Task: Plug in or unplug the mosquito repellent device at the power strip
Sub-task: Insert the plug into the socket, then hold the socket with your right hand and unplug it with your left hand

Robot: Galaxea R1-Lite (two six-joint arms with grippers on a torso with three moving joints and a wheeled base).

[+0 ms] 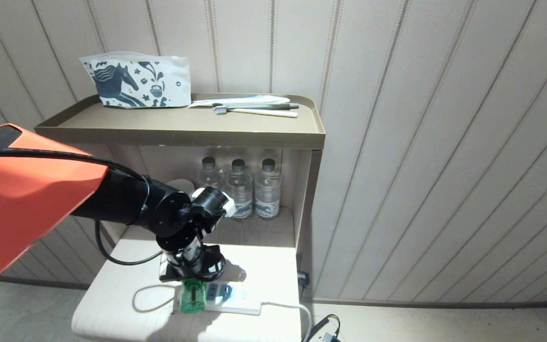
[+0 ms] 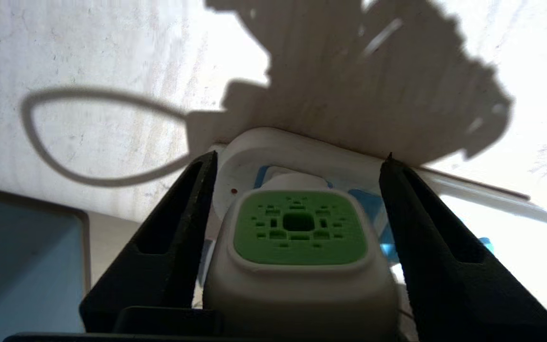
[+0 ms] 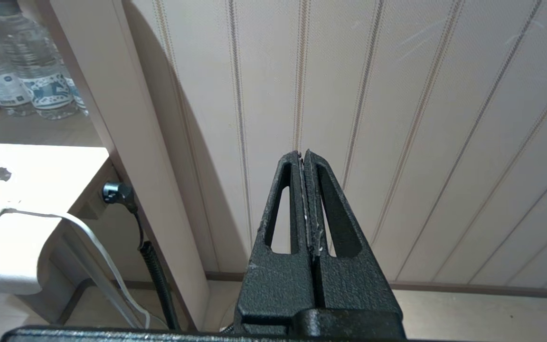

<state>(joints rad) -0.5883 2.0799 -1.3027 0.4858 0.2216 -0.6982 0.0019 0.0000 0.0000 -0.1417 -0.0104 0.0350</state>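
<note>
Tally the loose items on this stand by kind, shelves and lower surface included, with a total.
Water bottles: 3
Printed pouch: 1
Toothbrushes: 2, beside a white wrapper
Mug: 1, mostly hidden behind the arm
Power strip: 1
Mosquito repellent device: 1, sitting on the strip
Total: 9

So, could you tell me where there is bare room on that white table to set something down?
The table is bare left of the power strip, inside the loop of the arm cable's shadow. The middle is crowded: left gripper over the mosquito repellent device.
</note>
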